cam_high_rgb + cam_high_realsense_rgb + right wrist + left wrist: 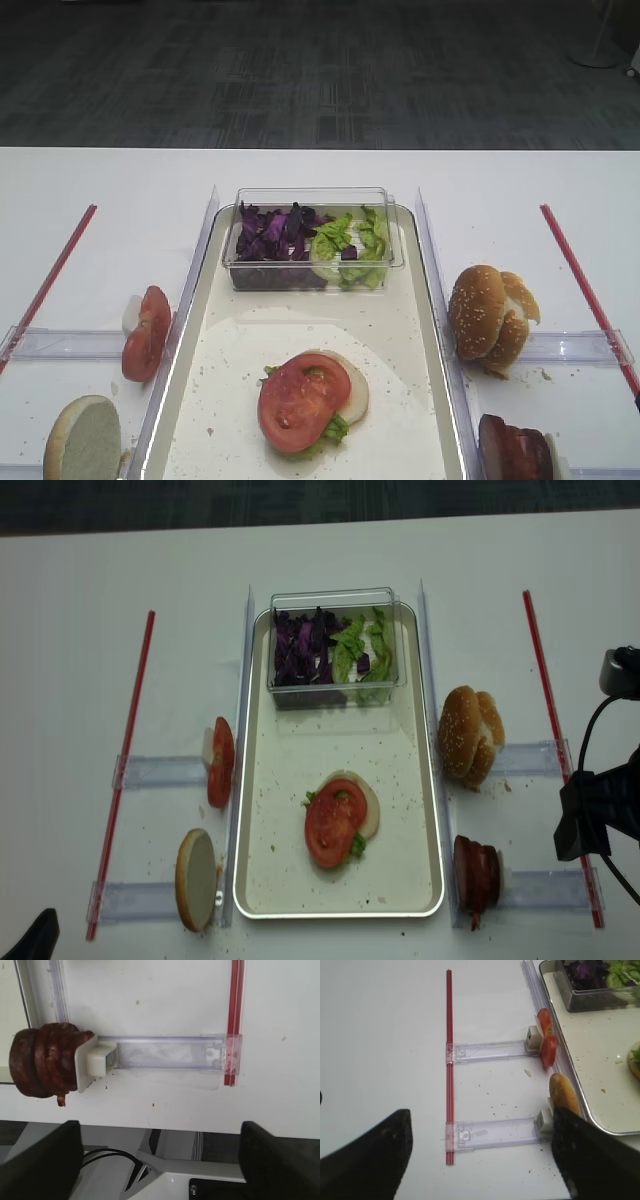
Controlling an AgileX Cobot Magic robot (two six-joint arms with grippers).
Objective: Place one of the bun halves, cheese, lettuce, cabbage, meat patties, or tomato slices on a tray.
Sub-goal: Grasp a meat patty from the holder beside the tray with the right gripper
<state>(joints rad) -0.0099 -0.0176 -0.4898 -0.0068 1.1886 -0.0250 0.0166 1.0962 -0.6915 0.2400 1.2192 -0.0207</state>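
Three meat patties (476,872), standing upright.

A white surface (100,180) fills the lower view, evenly lit, crumbs scattered on it. Beyond its far edge, at twelve o'clock, lies dark grey patterned carpet (300,70). At two o'clock, a dark round stand base (597,55) sits on the floor.
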